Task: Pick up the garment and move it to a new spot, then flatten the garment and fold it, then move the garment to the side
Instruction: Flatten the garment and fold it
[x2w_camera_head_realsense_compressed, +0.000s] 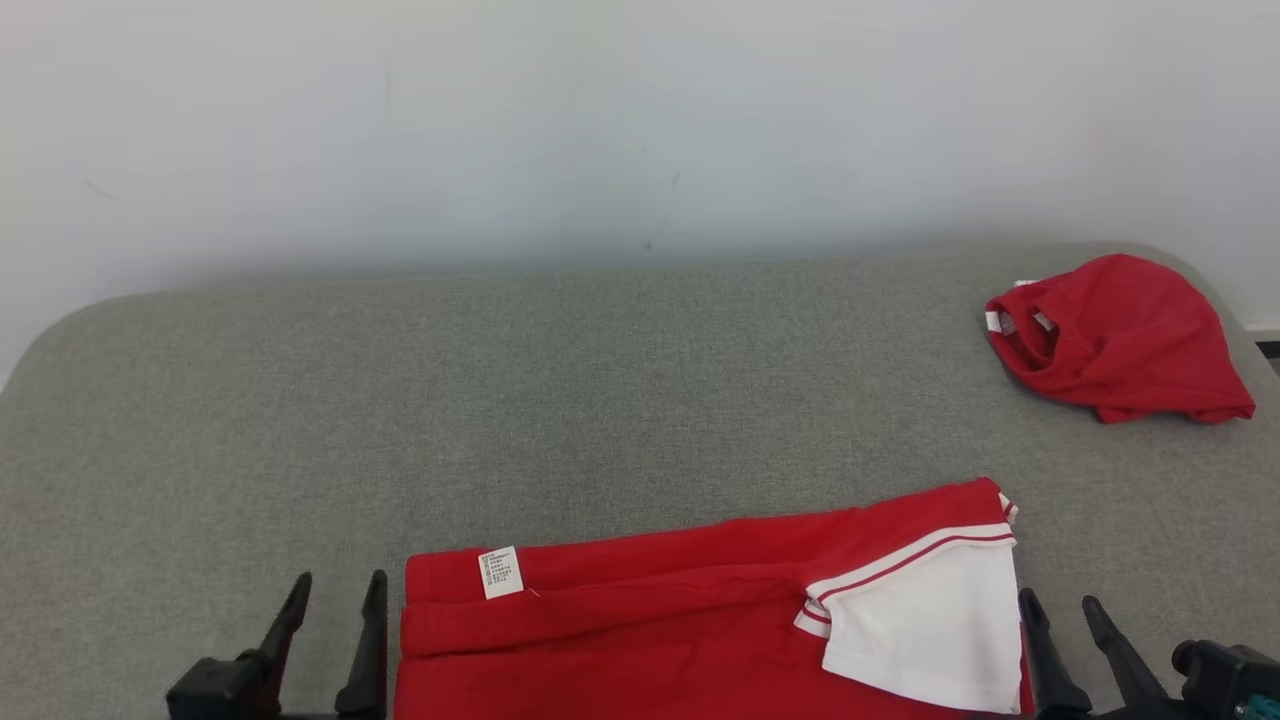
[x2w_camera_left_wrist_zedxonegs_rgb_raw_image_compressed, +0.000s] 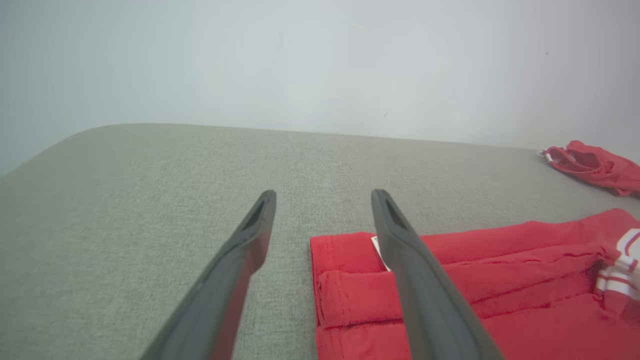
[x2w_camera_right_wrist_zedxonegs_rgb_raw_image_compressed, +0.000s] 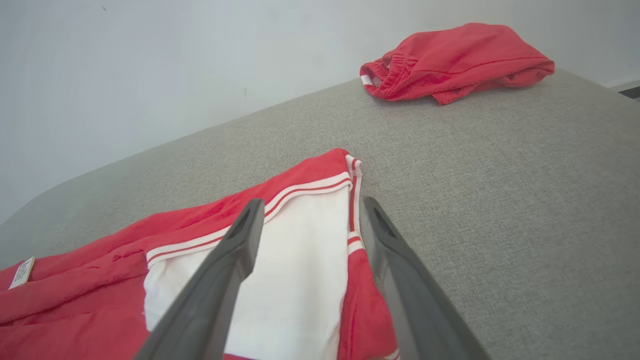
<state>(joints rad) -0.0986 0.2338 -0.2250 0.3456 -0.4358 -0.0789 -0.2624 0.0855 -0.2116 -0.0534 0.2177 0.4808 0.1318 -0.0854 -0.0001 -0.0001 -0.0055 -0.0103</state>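
Garment (x2w_camera_head_realsense_compressed: 650, 630): red w/ white sleeve (x2w_camera_head_realsense_compressed: 930, 620), lying folded at near edge of grey fabric counter (x2w_camera_head_realsense_compressed: 600, 400), care label (x2w_camera_head_realsense_compressed: 500, 572) up. L hand (x2w_camera_head_realsense_compressed: 338, 582) just beside label end, R hand (x2w_camera_head_realsense_compressed: 1058, 600) at sleeve end; both spread, empty. Second red item (x2w_camera_head_realsense_compressed: 1120, 335): far right corner, well apart.

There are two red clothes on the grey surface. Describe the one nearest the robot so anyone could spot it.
On the grey surface, look at the near edge, between the left gripper and right gripper. The garment there lies flat, red with a white panel at its right end and a white label near its left; the other red garment is a crumpled heap far right.
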